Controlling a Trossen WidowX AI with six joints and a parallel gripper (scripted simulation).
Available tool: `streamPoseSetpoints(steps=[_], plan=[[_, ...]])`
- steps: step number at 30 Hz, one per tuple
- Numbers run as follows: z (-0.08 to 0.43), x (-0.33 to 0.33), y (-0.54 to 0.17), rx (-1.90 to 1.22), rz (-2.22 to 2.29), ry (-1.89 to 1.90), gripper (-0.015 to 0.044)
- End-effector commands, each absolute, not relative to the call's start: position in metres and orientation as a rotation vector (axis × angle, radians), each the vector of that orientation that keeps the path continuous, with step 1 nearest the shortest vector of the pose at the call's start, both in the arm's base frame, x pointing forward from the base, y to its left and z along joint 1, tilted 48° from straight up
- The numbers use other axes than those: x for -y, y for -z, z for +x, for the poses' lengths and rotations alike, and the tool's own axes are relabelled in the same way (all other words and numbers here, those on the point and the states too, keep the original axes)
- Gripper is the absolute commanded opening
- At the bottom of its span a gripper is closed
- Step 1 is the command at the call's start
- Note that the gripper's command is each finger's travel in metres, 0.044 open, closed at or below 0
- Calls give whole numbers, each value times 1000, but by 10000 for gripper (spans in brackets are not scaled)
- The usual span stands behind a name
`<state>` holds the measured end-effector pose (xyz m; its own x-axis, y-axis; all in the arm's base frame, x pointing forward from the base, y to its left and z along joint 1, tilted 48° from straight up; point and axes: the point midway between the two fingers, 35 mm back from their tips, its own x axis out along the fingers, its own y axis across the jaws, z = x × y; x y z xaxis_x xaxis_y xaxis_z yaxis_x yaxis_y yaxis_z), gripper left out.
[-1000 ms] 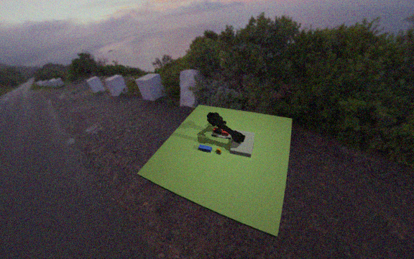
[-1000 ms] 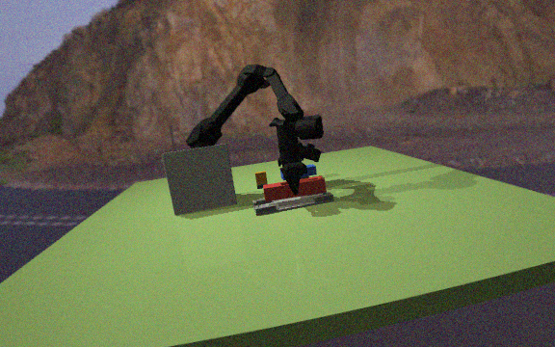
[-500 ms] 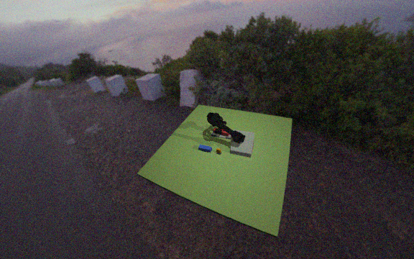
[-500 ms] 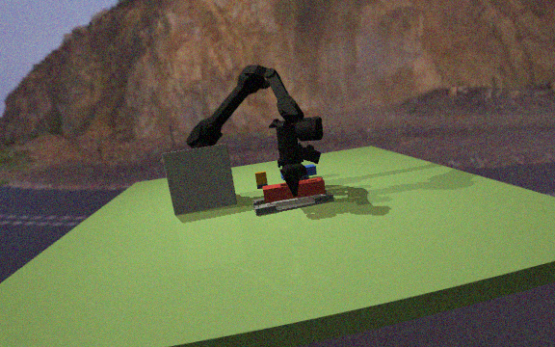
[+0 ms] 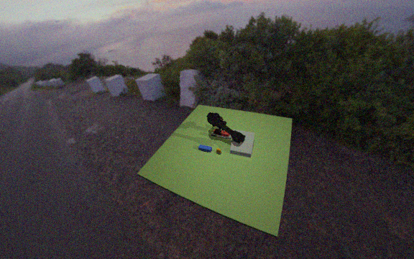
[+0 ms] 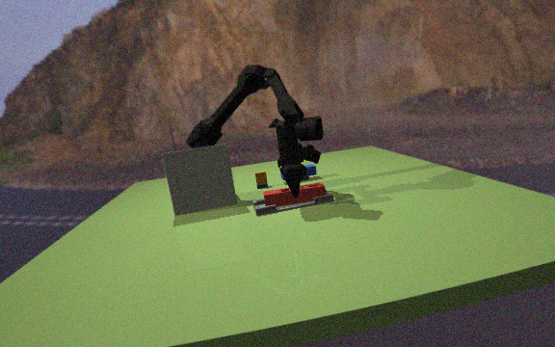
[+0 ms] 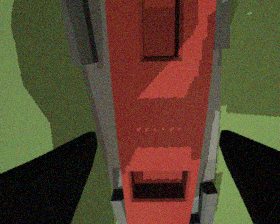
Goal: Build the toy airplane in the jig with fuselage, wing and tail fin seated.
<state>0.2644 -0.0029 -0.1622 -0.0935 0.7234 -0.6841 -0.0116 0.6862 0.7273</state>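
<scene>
The red fuselage (image 5: pixel 222 133) (image 6: pixel 276 198) (image 7: pixel 156 115) lies lengthwise in the grey cradle (image 6: pixel 265 210) (image 7: pixel 101 95), between its side walls, and looks level. Both sockets on its top are empty in the wrist view. My gripper (image 6: pixel 295 195) (image 7: pixel 157 137) is open, low over the fuselage, with one black fingertip on each side and a gap to the red sides. The blue wing (image 5: pixel 205 148) (image 6: pixel 311 170) lies on the green table. The small orange tail fin (image 5: pixel 218 151) (image 6: pixel 261 179) is on the table near one end of the wing.
A grey block (image 5: pixel 241 150) (image 6: pixel 200 180) stands at the arm's base, beside one end of the cradle. The green table top (image 5: pixel 228 183) (image 6: pixel 162 280) carries everything. The wing and tail fin are behind the cradle in the exterior view.
</scene>
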Motion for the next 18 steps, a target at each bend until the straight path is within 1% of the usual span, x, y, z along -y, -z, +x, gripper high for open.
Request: streamPoseSetpoints(steps=[1,7,13,18], plan=[[265,3,162,-1556,602,-681,440],[266,5,160,-1556,602,-681,440],[275,73,99,-1559,607,-672,440],[276,84,92,-1559,609,-673,440]])
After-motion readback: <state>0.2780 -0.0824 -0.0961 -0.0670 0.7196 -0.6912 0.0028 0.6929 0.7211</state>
